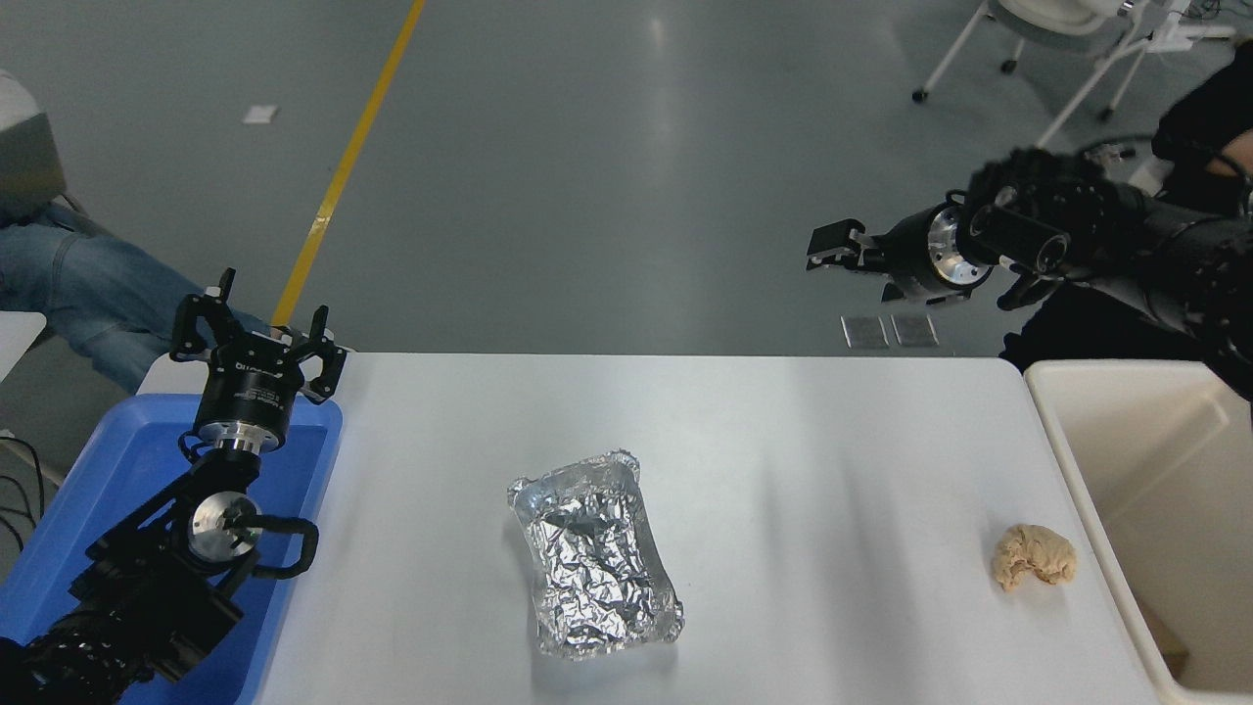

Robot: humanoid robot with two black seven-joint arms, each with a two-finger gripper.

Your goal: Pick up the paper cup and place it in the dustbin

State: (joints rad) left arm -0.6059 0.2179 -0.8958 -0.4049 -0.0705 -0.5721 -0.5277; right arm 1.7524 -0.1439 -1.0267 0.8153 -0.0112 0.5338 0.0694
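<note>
The right end effector (832,247) is held high beyond the table's far edge, over the grey floor (587,176), pointing toward the picture's left; nothing is seen in it, and whether its fingers are apart or together cannot be told from this side-on view. The right arm (1106,235) is extended in from the right edge of the picture, above the dustbin (1052,411). The dustbin is set against the table's right edge; its cream walls and thick rim are seen, with a small brown patch low at its near inside corner. The paper cup is not seen anywhere on the table (783,441); whether it lies inside the dustbin cannot be told. A tan crumpled lump (1034,556) is lying near the table's right edge, just beside the dustbin wall but apart from it. A crumpled silver foil tray (593,550) is placed near the middle of the table's near edge, open side up. The left end effector (258,338) is parked at the table's far left corner, fingers spread apart and empty, above the far end of a blue tray (127,450) that is set along the table's left edge. A person in jeans (69,294) is partly seen at the left, another in black clothing (1204,127) at the far right. White chair legs on castors (979,59) are seen at the top right.
</note>
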